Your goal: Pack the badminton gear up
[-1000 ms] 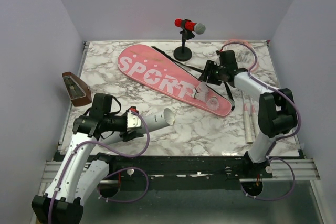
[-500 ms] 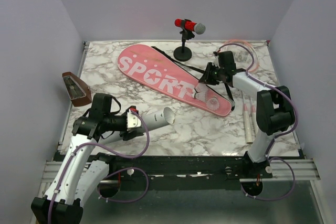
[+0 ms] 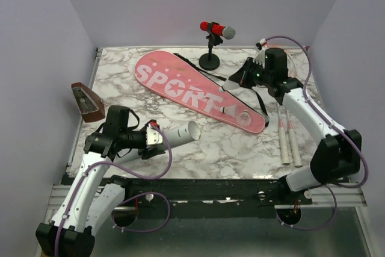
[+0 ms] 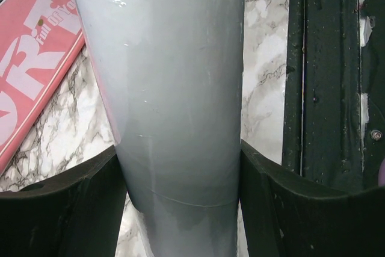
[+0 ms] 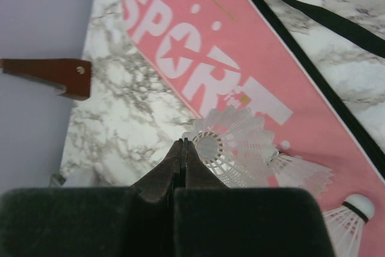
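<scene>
Gripping the white tube (image 4: 180, 88), the left gripper (image 4: 180, 209) has its jaws set wide against both sides. Only the overhead view shows the tube's open end pointing right, at lower left of frame, with the left forearm low and level. The right gripper (image 5: 183, 145) has its jaws pressed flat together, holding one shuttlecock in the air above two others lying on the pink bag (image 5: 258, 76). Overhead, that arm arcs from lower right to upper right. The rackets (image 3: 283, 145) lie at right.
</scene>
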Controlling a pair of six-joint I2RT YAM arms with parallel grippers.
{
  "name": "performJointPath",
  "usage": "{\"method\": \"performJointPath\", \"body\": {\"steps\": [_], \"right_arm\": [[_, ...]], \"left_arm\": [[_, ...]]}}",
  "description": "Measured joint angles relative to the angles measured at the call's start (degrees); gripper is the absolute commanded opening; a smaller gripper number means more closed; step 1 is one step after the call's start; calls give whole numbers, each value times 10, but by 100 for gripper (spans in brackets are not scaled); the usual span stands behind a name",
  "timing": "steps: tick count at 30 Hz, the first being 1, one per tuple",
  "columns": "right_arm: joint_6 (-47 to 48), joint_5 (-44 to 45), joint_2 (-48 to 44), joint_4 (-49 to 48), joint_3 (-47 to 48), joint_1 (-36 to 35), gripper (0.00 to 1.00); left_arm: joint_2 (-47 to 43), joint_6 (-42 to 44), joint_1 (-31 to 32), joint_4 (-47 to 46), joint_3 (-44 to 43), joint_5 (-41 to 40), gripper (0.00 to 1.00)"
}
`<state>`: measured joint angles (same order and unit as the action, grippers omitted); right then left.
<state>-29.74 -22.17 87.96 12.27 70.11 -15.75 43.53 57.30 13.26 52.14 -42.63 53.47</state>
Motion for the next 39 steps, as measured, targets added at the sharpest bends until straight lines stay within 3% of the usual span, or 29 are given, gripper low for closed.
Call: {"method": "performJointPath", "body": {"steps": [9, 15, 27, 36, 39], "right_arm": [[-48, -38, -199, 3, -4, -78, 0], [-78, -54, -263, 7, -8, -139, 0], [-108, -50, -267, 12, -43, -240, 0], [-107, -12, -215, 11, -43, -315, 0], [-107, -4, -207, 11, -43, -324, 10]], "left_arm": [[6, -17, 1, -21, 2, 1, 54], [18, -45, 3, -43, 2, 2, 54], [32, -78, 3, -68, -10, 8, 54], [33, -78, 3, -68, -11, 8, 54], [33, -77, 3, -66, -11, 8, 54]]}}
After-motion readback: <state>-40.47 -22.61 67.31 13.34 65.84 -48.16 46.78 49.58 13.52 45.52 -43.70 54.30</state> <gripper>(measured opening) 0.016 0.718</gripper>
